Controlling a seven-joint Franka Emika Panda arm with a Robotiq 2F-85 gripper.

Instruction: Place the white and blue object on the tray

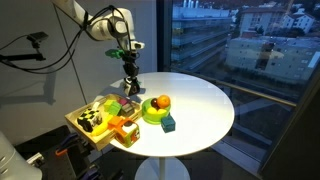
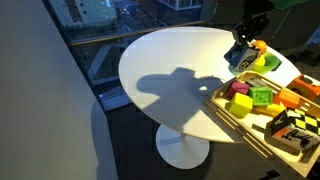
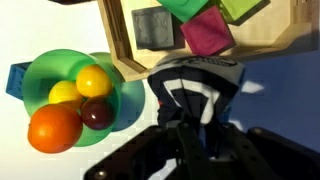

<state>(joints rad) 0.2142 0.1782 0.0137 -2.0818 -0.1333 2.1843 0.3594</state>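
My gripper (image 1: 129, 68) is shut on the white and blue object (image 3: 195, 85), a dark blue piece with white stripes, and holds it above the table near the tray's edge. It shows in both exterior views, hanging below the fingers (image 1: 130, 84) (image 2: 240, 54). The wooden tray (image 1: 77, 117) lies at the table's edge and holds several coloured blocks; in the wrist view its rim (image 3: 118, 40) is just above the held object. The tray also shows in an exterior view (image 2: 232, 108).
A green bowl (image 3: 38, 75) with toy fruit stands beside the tray, also in an exterior view (image 1: 156, 108). A teal block (image 1: 169, 124) lies on the round white table (image 1: 200, 110). A checkered cube (image 2: 293, 127) sits in the tray. A window is behind.
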